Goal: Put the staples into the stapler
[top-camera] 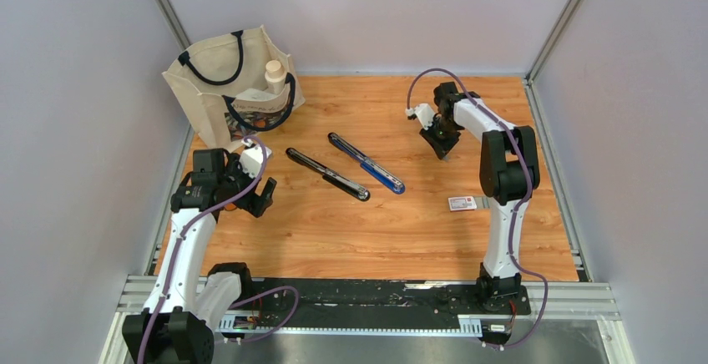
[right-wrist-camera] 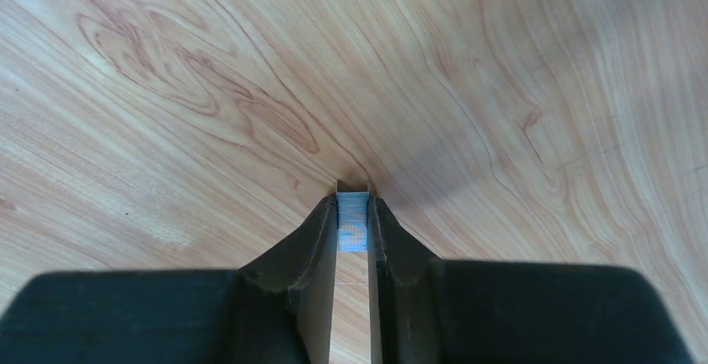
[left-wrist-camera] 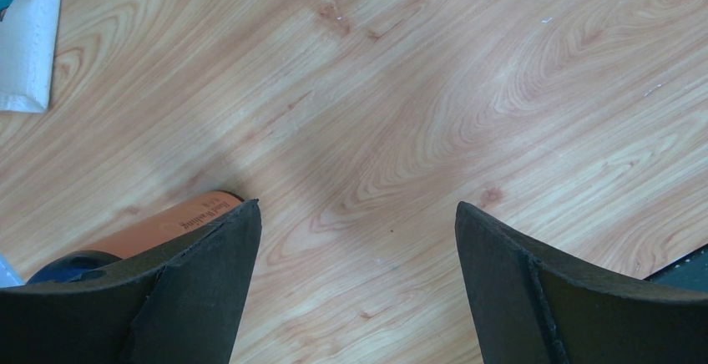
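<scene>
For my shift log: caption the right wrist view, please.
Right gripper pinches a staple strip over the wooden table.

- Top external: fixed high above the near edge, looking down and forward across the whole orange-brown wood-grain tabletop (top-camera: 376,239), from well back.
- Left wrist: aimed down past the left gripper's black fingers (left-wrist-camera: 192,297), close to the wood; the cream canvas tote bag (left-wrist-camera: 25,38) at its corner also appears overhead.
- Right wrist: aimed down past the right gripper's black fingers (right-wrist-camera: 305,247), very near the same tabletop.
</scene>
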`<state>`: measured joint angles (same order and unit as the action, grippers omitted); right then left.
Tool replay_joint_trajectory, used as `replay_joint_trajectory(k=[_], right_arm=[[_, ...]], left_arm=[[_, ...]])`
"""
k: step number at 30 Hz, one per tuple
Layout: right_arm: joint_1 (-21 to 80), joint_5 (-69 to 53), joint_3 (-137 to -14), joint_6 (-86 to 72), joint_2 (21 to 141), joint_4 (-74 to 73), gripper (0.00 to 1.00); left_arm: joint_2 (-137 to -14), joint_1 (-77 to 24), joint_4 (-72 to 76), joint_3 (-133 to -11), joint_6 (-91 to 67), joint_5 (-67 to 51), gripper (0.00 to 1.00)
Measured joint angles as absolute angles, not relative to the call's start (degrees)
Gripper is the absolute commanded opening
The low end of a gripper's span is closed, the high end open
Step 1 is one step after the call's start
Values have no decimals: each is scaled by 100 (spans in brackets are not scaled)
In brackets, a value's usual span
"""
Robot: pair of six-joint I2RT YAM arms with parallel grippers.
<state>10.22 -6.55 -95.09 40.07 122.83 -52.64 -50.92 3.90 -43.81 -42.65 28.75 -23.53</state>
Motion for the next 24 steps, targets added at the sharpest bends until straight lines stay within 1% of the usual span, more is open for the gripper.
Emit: replay_joint_trajectory(k=[11, 18, 24], right_arm=[[1024, -810, -9428, 3649, 12073, -5203, 18], [1186, -958, -9133, 3059, 11087, -5050, 21], [1815, -1015, -8772, 2373, 10307, -4797, 20]], left_arm=[[-5092, 390, -4381, -4265, 2877, -2351, 94], [-5100, 390, -4381, -4265, 2877, -2353, 94], [-5100, 390, -4379, -4265, 2877, -2349, 94]])
